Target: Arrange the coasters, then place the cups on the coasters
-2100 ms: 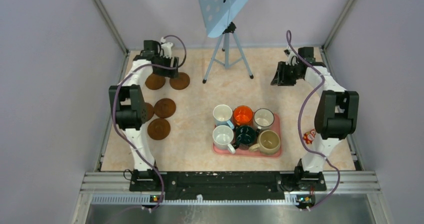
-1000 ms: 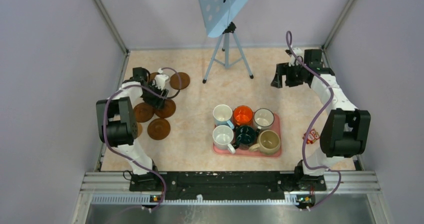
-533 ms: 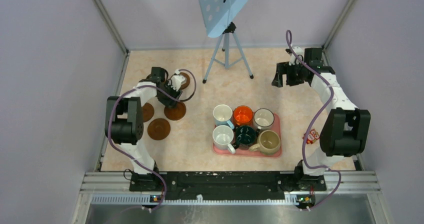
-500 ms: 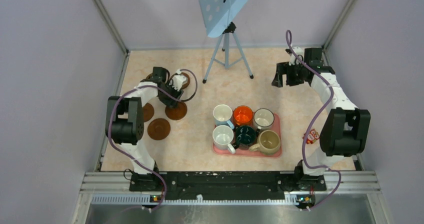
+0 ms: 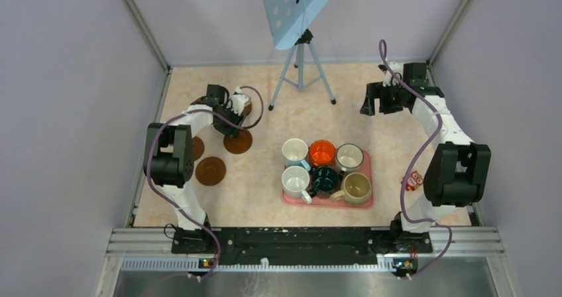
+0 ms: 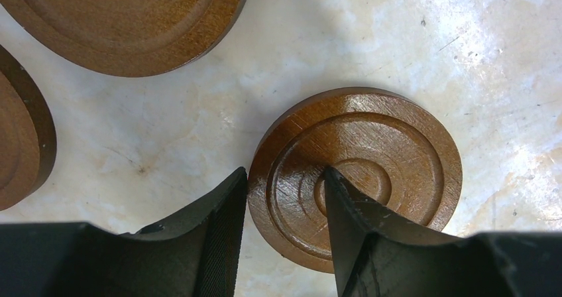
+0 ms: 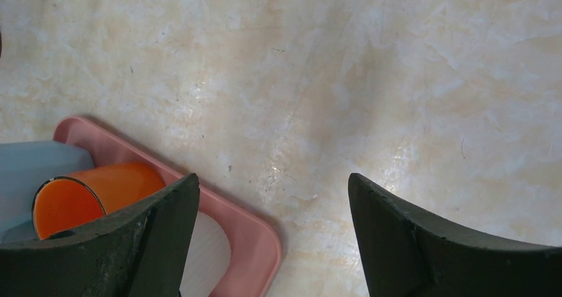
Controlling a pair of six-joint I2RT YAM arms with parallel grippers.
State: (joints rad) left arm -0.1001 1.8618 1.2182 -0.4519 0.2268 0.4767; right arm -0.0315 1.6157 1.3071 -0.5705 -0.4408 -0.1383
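In the left wrist view my left gripper [image 6: 283, 178] is half open on a glossy brown coaster [image 6: 391, 151]: one finger presses its outer rim, the other sits in its ringed centre. From above, that coaster [image 5: 238, 142] lies flat left of the middle, under the left gripper [image 5: 232, 126]. Other coasters [image 5: 211, 170] [image 5: 196, 148] lie nearer the left wall; two show in the wrist view [image 6: 119, 18] [image 6: 16, 144]. Several cups, among them white [image 5: 295, 151], orange [image 5: 322, 152] and beige [image 5: 357, 186], stand on the pink tray [image 5: 325, 202]. My right gripper [image 5: 379, 102] hovers open at the back right, above bare table [image 7: 273, 181].
A tripod [image 5: 299, 71] carrying a blue perforated panel stands at the back centre. A small red-and-white packet [image 5: 411, 179] lies by the right arm. The right wrist view catches the tray's corner [image 7: 255, 237] and the orange cup [image 7: 79, 191]. Walls close in both sides.
My left gripper came forward from the back-left coasters, narrowed its jaws on one coaster and slid it right towards the middle. The right arm has risen a little and opened its gripper.
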